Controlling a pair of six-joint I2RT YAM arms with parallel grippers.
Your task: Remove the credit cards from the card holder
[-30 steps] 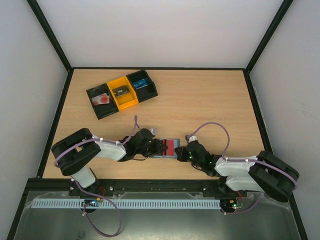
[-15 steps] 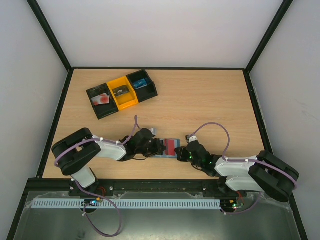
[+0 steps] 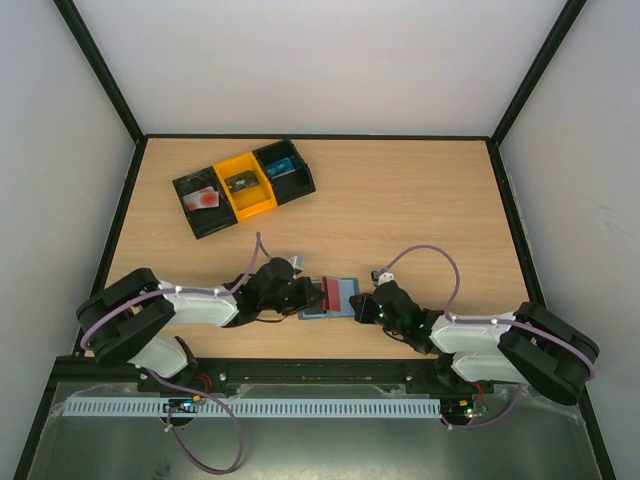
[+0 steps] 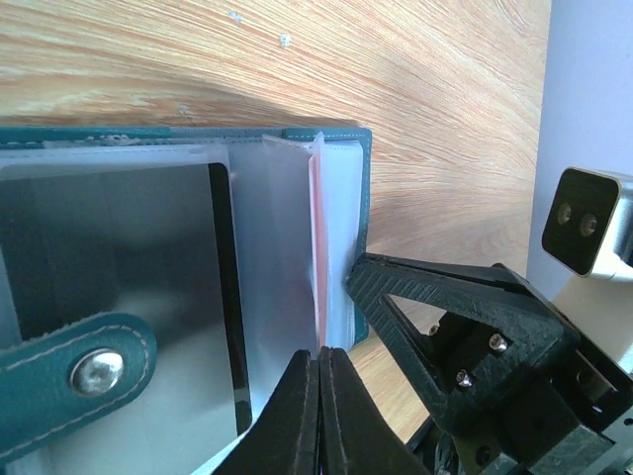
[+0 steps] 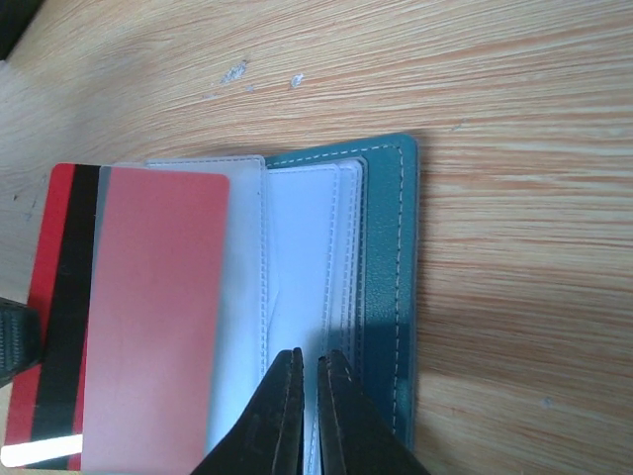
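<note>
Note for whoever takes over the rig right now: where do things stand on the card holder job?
Left gripper: jaws shut on the edge of the red card.
Right gripper: jaws shut, tips down on the card holder; whether it pinches a sleeve is unclear.
The holder lies open between the arms, with the red card partly out of its sleeve. A dark card sits in another sleeve.
Done: the tray has something in all three compartments, one item reddish.
Left: pull the red card free, then the dark card and any others.

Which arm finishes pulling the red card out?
Left. The left tool grips the red card, which sticks partly out of the card holder; the right tool sits on the holder's pages.
</note>
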